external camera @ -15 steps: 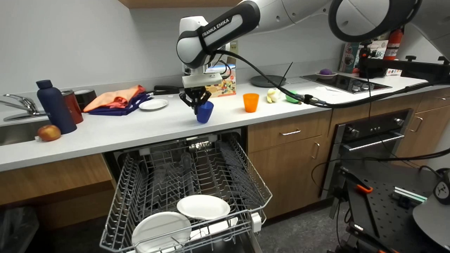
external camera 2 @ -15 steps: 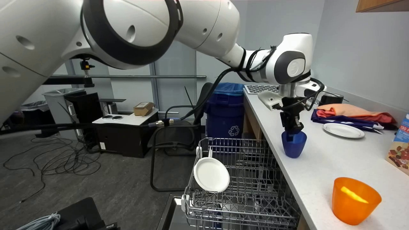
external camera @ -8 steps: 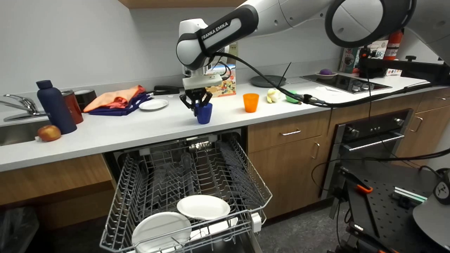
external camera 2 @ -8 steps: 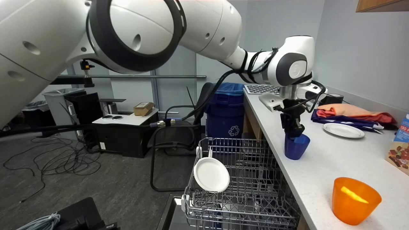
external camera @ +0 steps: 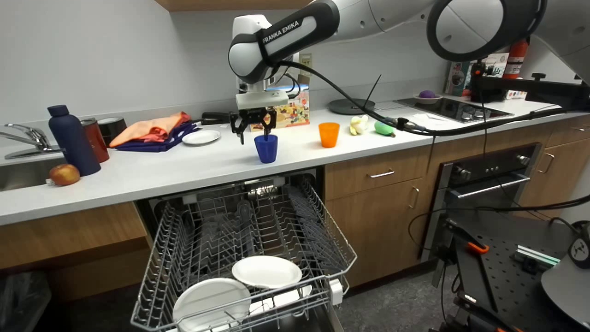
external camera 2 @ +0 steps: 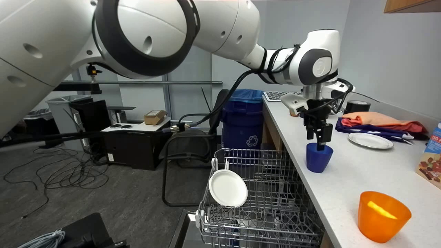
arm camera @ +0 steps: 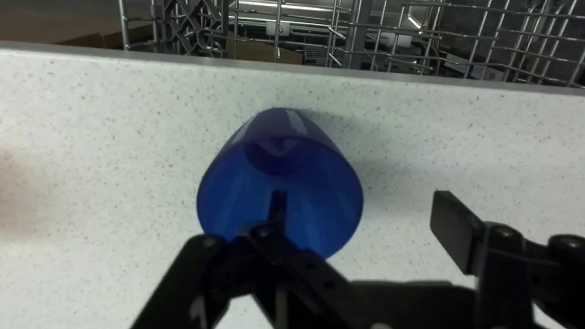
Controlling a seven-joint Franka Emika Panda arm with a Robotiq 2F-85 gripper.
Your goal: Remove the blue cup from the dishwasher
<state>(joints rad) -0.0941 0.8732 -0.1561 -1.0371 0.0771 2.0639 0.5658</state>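
The blue cup point(external camera: 266, 150) stands upright on the counter near its front edge, above the pulled-out dishwasher rack point(external camera: 342, 263). My gripper point(external camera: 254, 139) is over the cup with its two fingers spread apart. Looking down in the wrist view, one finger point(arm camera: 277, 205) lies across the mouth of the blue cup point(arm camera: 320, 201), its tip over or just inside the opening. The opposite finger point(arm camera: 452, 228) is outside the cup, with bare counter between it and the rim. In an exterior view the gripper point(external camera 2: 316, 142) sits just above the cup point(external camera 2: 317, 161), one fingertip at the rim.
An orange cup point(external camera: 329, 134) stands beside the blue cup on the counter point(external camera: 203, 161). A white plate point(external camera: 201, 137), folded cloths point(external camera: 152, 129) and a food box point(external camera 2: 430, 158) are farther back. White dishes point(external camera: 266, 272) rest in the rack, at its pulled-out front end.
The jaws were closed on the cup's wall and have spread apart. The slightly tilted cup has come to stand upright on the counter, and the gripper has risen a little.
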